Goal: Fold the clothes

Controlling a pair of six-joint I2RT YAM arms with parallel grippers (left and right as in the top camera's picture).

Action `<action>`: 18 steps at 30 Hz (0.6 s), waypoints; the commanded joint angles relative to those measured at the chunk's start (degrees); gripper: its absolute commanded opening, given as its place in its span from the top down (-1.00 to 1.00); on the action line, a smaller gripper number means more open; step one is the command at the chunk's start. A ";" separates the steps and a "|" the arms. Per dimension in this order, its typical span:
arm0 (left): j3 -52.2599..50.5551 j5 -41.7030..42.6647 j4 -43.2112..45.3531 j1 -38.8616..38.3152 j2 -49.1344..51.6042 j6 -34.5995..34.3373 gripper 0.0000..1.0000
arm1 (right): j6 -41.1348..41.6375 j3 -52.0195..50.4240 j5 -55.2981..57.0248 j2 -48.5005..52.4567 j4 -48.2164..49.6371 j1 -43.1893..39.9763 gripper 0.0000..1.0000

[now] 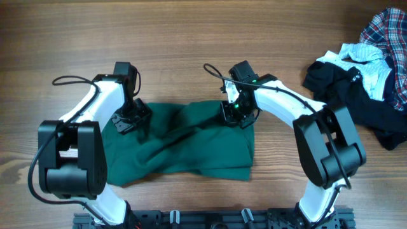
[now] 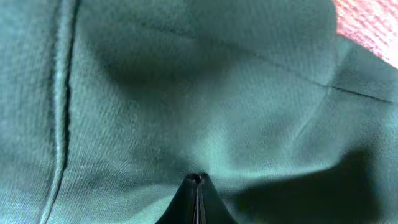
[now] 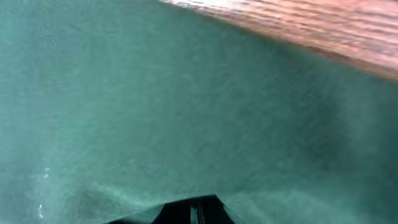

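A plain dark green fabric garment [image 1: 191,143] lies rumpled and creased on the near middle of the brown wooden table [image 1: 191,38]. The left gripper [image 1: 130,122] and right gripper [image 1: 236,114] each pinch its far edge, jaws closed tight. A red-navy-white plaid shirt [image 1: 388,32], black garment [image 1: 356,102] and small white piece [image 1: 359,54] sit heaped at the table's far right.

The left arm [image 1: 95,98] and right arm [image 1: 280,95] are wearing white shells over bulky black joints; thin black cables [image 1: 70,77] are looping off both; black jaws are tapering narrow.
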 commanded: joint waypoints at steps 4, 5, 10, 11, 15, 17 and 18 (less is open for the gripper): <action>-1.99 0.94 5.09 -0.17 0.90 -0.15 0.92 | 0.37 -0.70 -1.84 4.13 2.99 0.28 0.91; -2.01 0.92 6.62 -0.17 0.96 -0.13 0.92 | 0.66 -0.70 -1.84 4.13 3.72 0.20 0.91; -2.01 1.62 14.60 -0.20 2.80 -0.13 0.92 | 3.37 -0.70 -0.17 4.13 7.63 -0.33 0.92; -1.99 1.79 15.82 -0.17 3.56 -0.13 0.92 | 3.37 -0.70 0.20 4.13 8.46 -0.57 0.92; -1.99 1.77 20.44 -0.17 7.08 -0.09 0.92 | 3.37 -0.70 0.85 4.13 12.09 -2.43 0.91; -1.99 1.79 23.32 -0.17 8.94 0.11 0.92 | 3.32 -0.61 2.05 4.13 14.47 -4.20 0.91; -1.99 1.75 24.94 -0.17 9.57 0.11 0.92 | 3.32 -0.59 2.75 4.13 15.56 -5.11 0.91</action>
